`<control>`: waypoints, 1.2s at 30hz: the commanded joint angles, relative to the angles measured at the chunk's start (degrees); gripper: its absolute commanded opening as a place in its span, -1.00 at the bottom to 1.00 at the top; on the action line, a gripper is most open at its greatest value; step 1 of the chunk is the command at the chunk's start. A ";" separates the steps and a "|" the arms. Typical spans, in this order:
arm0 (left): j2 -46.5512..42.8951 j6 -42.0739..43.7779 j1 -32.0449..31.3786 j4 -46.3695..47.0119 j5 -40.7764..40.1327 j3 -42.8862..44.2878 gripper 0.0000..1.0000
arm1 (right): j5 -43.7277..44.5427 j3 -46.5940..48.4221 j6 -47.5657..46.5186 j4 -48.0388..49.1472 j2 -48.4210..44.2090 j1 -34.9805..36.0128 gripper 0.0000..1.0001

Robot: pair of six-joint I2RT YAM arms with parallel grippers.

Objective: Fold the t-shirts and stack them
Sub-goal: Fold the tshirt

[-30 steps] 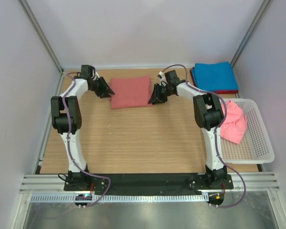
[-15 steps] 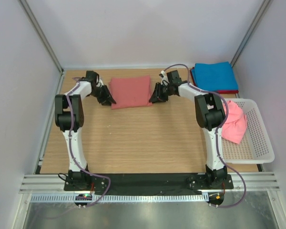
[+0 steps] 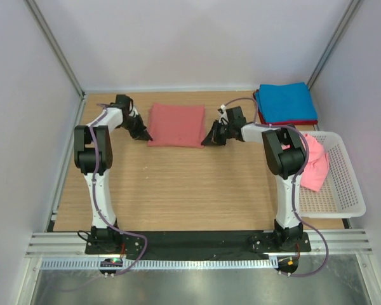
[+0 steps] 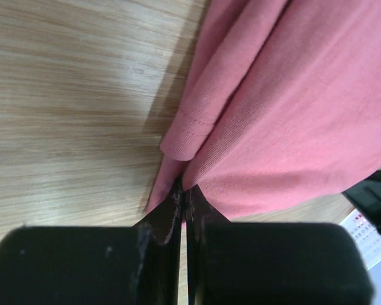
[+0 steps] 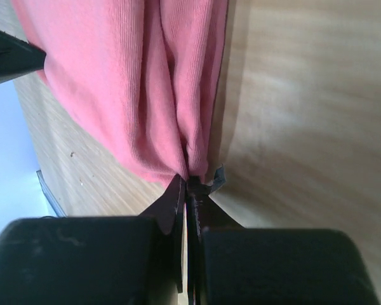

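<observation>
Top view: a wood-grain table (image 3: pixel 178 190) enclosed by plain pale walls. The salmon-red t-shirt (image 3: pixel 176 125) lies folded flat as a soft rectangle near the middle of the far edge, with its long axis parallel to that edge. The left gripper (image 3: pixel 141 133) meets its left side and the right gripper (image 3: pixel 213 138) its right side. At the far right corner a folded blue t-shirt (image 3: pixel 286 101) rests on a dark red t-shirt (image 3: pixel 292 122). A crumpled pink t-shirt (image 3: pixel 312 162) lies in the white mesh basket (image 3: pixel 343 197) at the right edge.

Left wrist view: the left gripper (image 4: pixel 184 194) has its black jaws clenched on the stitched hem layers of the fine-ribbed salmon-red cloth (image 4: pixel 292 114), just above the table.

Right wrist view: the right gripper (image 5: pixel 189 184) has its jaws pressed together on a bunched fold at the shirt's edge (image 5: pixel 133 82); the layers run away from the fingers in long soft ridges
</observation>
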 commanded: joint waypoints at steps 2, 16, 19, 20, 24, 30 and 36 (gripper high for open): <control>0.47 -0.84 0.88 -5.86 -6.28 0.96 -0.99 | 3.10 -8.34 5.48 10.77 -6.17 -0.86 -0.98; -1.73 1.01 0.79 -9.20 -0.56 3.85 -0.39 | 0.64 -7.94 3.22 10.55 -9.35 -1.56 -0.50; -1.64 0.49 0.79 -11.93 -2.23 9.30 -0.31 | 1.61 -3.54 1.90 6.94 -8.39 -1.65 -0.33; -1.56 -0.48 0.88 -12.37 -2.58 12.36 -0.31 | 2.22 -2.65 1.72 6.06 -7.94 -1.65 -0.30; -0.59 -3.99 0.71 -8.79 -0.92 17.82 -0.29 | 2.58 2.71 0.14 2.98 -4.43 -2.09 -0.31; 4.85 -9.27 -0.26 4.14 9.28 21.61 -0.35 | 1.96 11.32 -3.55 -2.29 1.11 -2.18 -0.48; 11.00 -14.54 -0.61 18.37 16.13 22.49 -0.35 | 1.79 13.18 -5.92 -3.79 2.52 -2.44 -0.49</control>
